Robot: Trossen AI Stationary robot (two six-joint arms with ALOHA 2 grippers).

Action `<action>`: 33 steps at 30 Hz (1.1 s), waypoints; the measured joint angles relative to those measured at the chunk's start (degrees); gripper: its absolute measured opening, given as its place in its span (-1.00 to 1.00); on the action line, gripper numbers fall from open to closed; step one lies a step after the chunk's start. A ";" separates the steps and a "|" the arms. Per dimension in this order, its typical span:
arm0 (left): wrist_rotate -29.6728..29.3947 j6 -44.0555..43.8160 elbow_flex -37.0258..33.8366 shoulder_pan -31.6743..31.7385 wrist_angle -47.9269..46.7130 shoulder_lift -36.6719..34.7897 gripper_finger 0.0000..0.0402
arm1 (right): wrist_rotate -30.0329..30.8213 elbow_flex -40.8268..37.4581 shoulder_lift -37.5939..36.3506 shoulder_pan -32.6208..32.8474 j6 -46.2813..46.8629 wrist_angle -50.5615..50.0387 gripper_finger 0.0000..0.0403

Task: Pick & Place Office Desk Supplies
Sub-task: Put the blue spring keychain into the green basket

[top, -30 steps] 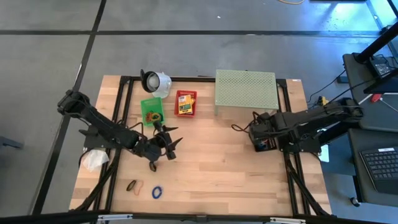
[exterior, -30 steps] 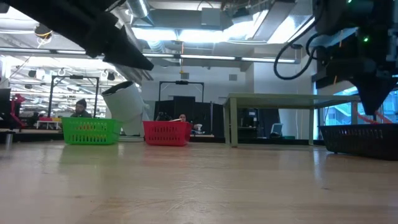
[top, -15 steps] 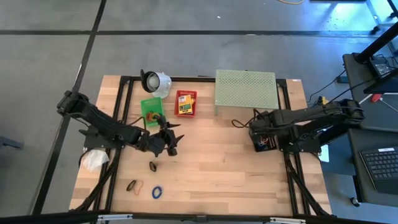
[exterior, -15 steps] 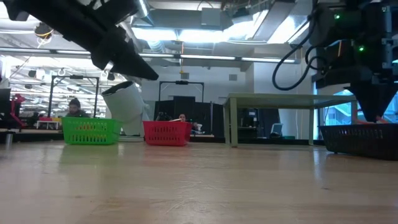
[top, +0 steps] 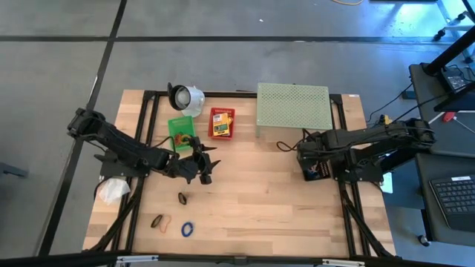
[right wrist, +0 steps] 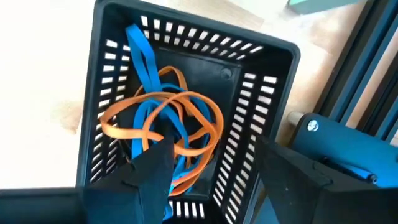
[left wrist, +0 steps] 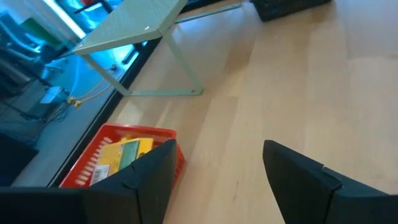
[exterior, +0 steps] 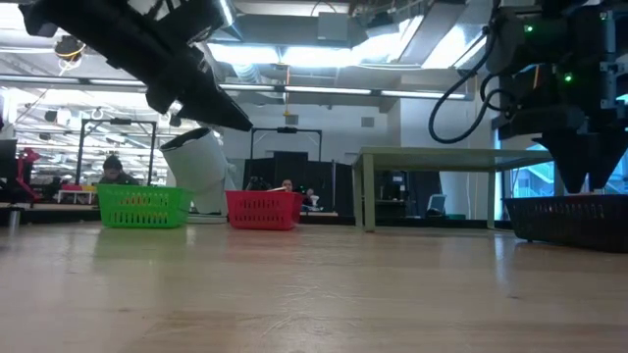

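Note:
My right gripper [right wrist: 211,171] stands open above a black slotted basket [right wrist: 249,74], which holds tangled blue and orange rubber bands [right wrist: 168,124]; the bands lie on the basket's floor, below the fingers. My left gripper [top: 205,167] hovers open over the bare table, with nothing between its fingers [left wrist: 217,180]. It is just in front of a red basket [left wrist: 93,163] holding a yellow-and-green crayon box [left wrist: 124,152]. Loose rubber bands lie flat on the table nearer the front: a black one [top: 182,197], a dark and orange pair [top: 159,221] and a blue one [top: 187,229].
A green basket [top: 180,131] sits beside the red basket [top: 220,122], and a white round object [top: 186,96] stands behind them. The pale green perforated shelf [top: 293,110] stands at the far right, behind the black basket [top: 315,167]. Bare wood fills the middle and front right.
My right gripper has opened above the black basket, staying where it was. My left gripper, open throughout, has moved slightly toward the table's far edge and the red basket; the black rubber band lies where it was.

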 joint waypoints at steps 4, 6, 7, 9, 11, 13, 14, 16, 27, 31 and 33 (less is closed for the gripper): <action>5.03 0.33 0.00 -0.13 0.08 -1.36 0.17 | 0.51 0.73 0.02 0.18 -1.87 -0.05 0.07; 10.14 -0.59 0.00 -0.26 0.10 -2.43 0.17 | 1.58 2.14 0.02 0.97 -2.45 -0.02 0.02; 14.28 -1.08 0.00 -0.48 0.08 -2.97 0.17 | 2.25 3.09 0.02 1.56 -2.47 -0.02 -0.01; 24.84 -2.97 0.06 -1.22 -0.42 -4.07 0.17 | 3.07 5.34 0.02 2.91 -3.06 0.02 -0.05; 34.45 -6.32 1.20 -2.29 -3.35 -4.55 0.17 | 3.98 7.74 0.02 4.45 -4.41 0.05 -0.09; 38.34 -11.03 3.58 -4.33 -8.75 -4.58 0.17 | 4.79 9.79 0.02 6.18 -5.03 0.32 -0.11; 38.88 -12.92 5.14 -5.58 -12.23 -4.57 0.17 | 5.34 10.63 0.02 7.04 -5.58 0.49 -0.12; 38.58 -16.07 8.74 -8.13 -19.29 -3.95 0.17 | 6.64 12.06 0.02 8.58 -6.00 1.62 -0.12; 28.02 -25.72 20.32 -19.89 -43.88 6.48 0.17 | 12.98 12.74 0.68 15.20 -6.68 13.99 -0.13; 31.85 -26.98 21.99 -21.82 -44.64 13.12 0.17 | 14.39 12.74 0.72 17.33 -7.00 17.62 -0.13; 34.51 -28.89 23.43 -22.12 -45.83 16.26 0.17 | 14.96 12.74 0.72 18.19 -6.99 18.82 -0.13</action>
